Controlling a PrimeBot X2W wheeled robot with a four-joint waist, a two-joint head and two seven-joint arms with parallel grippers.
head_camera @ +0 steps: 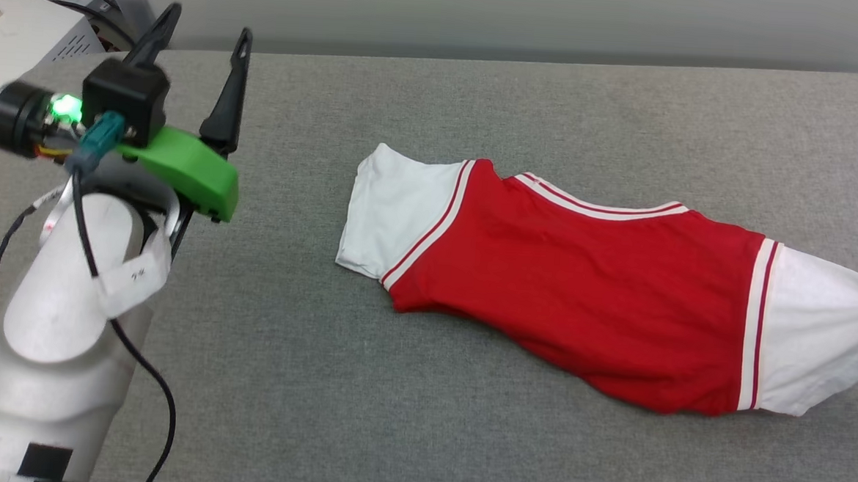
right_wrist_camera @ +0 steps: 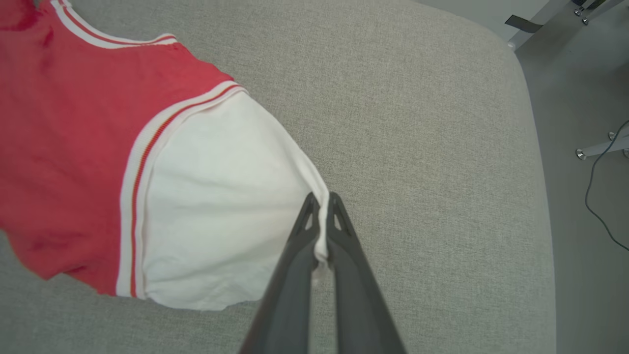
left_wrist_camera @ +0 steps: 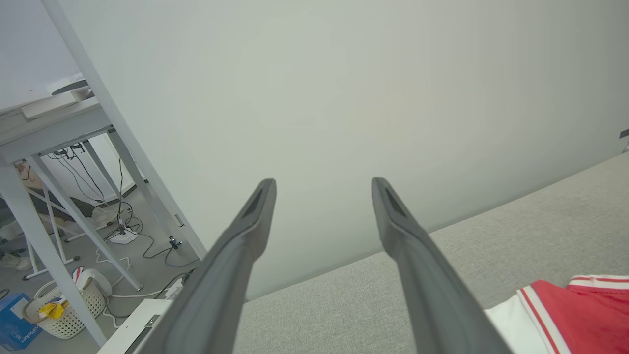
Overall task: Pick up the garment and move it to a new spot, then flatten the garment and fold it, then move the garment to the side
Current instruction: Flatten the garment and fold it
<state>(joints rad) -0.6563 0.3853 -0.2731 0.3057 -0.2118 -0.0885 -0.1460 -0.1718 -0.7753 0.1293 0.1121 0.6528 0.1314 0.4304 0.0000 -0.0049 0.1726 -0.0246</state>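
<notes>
The garment, a red T-shirt with white sleeves and striped trim, lies bunched lengthwise across the grey padded table. In the right wrist view my right gripper is shut on the hem edge of the garment's white right-hand sleeve, and the cloth is drawn taut toward the fingertips. My left gripper stands open and empty at the table's left, well clear of the other sleeve. From the left wrist, the left gripper faces the wall, and a corner of the garment shows at lower right.
The table's rounded right edge drops to the floor beside the pinched sleeve. White equipment stands at the far left. A desk frame, cables and a laundry basket sit on the floor beyond the left end.
</notes>
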